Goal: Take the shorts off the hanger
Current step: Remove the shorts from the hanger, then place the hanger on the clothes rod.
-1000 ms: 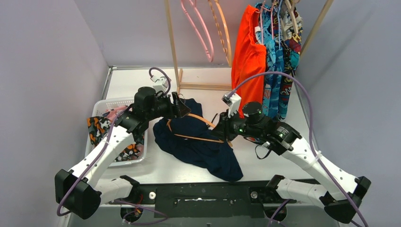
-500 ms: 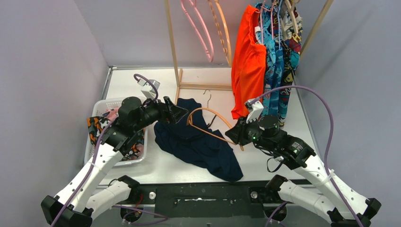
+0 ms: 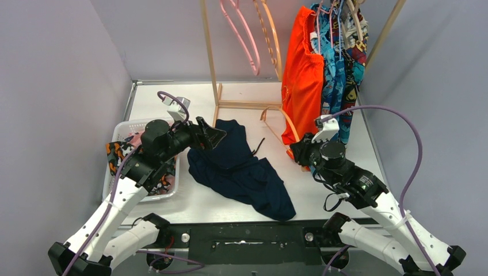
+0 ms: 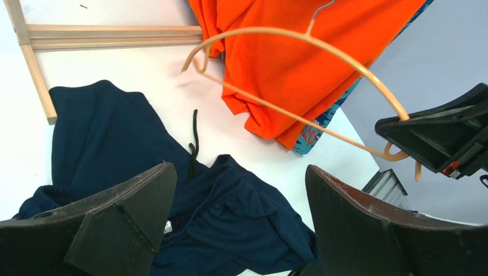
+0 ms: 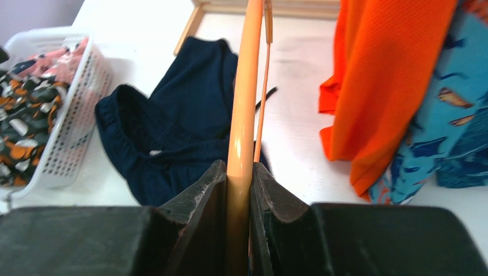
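Matt navy cloth shorts, smooth glossy tan hanger, pale bare-wood rack, white perforated plastic basket

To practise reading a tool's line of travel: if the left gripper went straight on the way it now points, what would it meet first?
Probably the navy shorts, which lie right ahead of the open left gripper. Depth is unclear, so it might skim just above them.

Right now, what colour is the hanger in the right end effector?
The hanger is pale orange, clearest in the right wrist view.
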